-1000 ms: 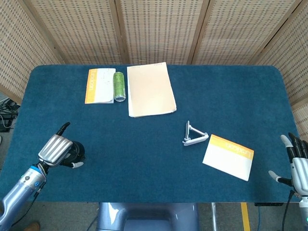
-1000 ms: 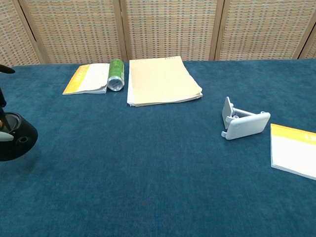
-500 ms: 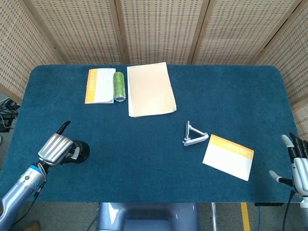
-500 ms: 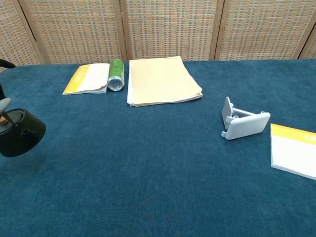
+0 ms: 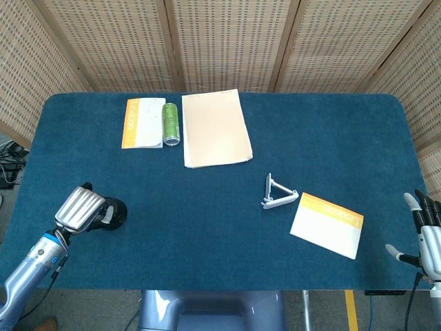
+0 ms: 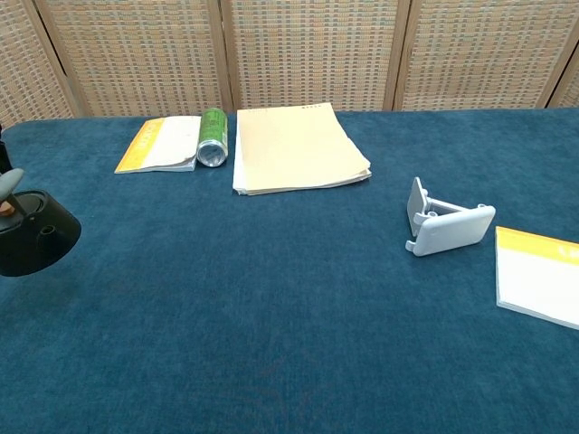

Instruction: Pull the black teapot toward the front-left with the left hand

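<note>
Teapot shifted right (near table left edge), left hand gripping.

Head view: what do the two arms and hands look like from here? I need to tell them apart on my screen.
The left hand has a ribbed, silver-grey metallic back and dark fingers; its forearm is glossy blue-grey with a small round blue marking near the wrist. The right hand has a pale grey-white palm section and black-and-grey fingers with a pale thumb. No sleeves show on either arm.

teapot: black, round-bodied, held tilted above the blue cloth
place: table's front-left, about 8 o'clock from centre
contact: left hand gripped it
</note>
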You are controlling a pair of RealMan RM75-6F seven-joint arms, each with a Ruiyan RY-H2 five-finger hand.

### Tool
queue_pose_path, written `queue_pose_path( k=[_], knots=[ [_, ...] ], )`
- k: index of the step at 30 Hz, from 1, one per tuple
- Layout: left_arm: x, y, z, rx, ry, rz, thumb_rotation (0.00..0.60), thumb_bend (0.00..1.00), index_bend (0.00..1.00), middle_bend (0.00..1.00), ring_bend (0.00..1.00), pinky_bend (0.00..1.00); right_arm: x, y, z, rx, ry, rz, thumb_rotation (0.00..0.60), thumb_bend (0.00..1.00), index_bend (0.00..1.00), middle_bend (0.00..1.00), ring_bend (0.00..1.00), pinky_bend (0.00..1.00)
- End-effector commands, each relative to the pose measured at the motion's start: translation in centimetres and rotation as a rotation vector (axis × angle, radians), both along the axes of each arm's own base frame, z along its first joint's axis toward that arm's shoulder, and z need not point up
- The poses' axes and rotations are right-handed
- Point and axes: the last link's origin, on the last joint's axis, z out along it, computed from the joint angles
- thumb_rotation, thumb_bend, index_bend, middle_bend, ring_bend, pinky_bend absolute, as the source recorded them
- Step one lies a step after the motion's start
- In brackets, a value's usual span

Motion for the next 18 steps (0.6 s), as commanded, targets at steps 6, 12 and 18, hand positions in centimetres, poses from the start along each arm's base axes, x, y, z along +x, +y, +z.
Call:
queue_pose_path(
  k=[6,12,18],
  knots=[
    [-0.1,0.1,-0.2,0.007,0.02,0.003,0.236,1.0,1.0,1.0,0.81,0.7,0.0,0.0,0.0,0.0,0.001,0.0,0.6,0.0,0.0,0.0,0.0,0.0],
    [0.0,0.2,-0.3,0.01,0.018,-0.001,0.236,1.0,1.0,1.0,0.81,0.71,0.0,0.0,0.0,-0.001,0.0,0.0,0.6,0.0,0.0,0.0,0.0,0.0],
    [0.9,1.4,-0.1,0.036,-0.006,-0.035,0.236,1.0,1.0,1.0,0.81,0.71,0.0,0.0,0.1,-0.002,-0.002,0.0,0.6,0.0,0.0,0.0,0.0,0.0]
  ],
)
